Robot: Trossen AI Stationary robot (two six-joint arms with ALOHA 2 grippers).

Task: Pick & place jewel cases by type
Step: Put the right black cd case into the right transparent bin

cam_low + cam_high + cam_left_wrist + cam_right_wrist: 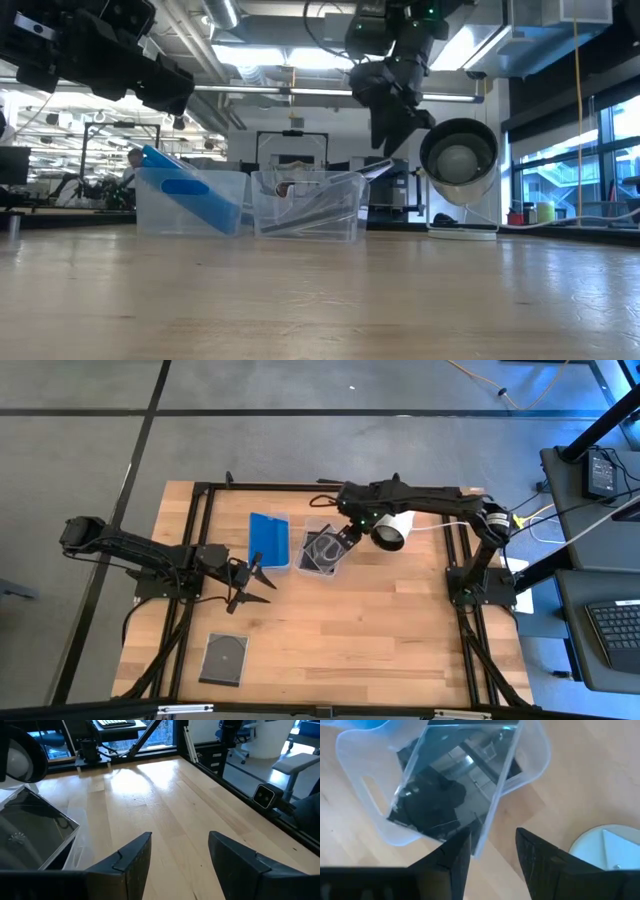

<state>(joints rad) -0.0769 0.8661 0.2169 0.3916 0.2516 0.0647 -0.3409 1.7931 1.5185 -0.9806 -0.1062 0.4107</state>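
A clear tub holds a translucent blue jewel case that leans on its wall. A second clear tub beside it holds dark jewel cases; one leans tilted, its edge over the rim. Another dark jewel case lies flat near the table's front left. My right gripper hangs open above the dark cases' tub, pointing steeply down, with nothing between its fingers. My left gripper waits open in front of the blue case's tub, over bare wood.
A white cylinder with a dark end stands just right of the dark cases' tub, close under my right arm. Black frame rails run along the table's left, far and right sides. Bare wood fills the middle and near right.
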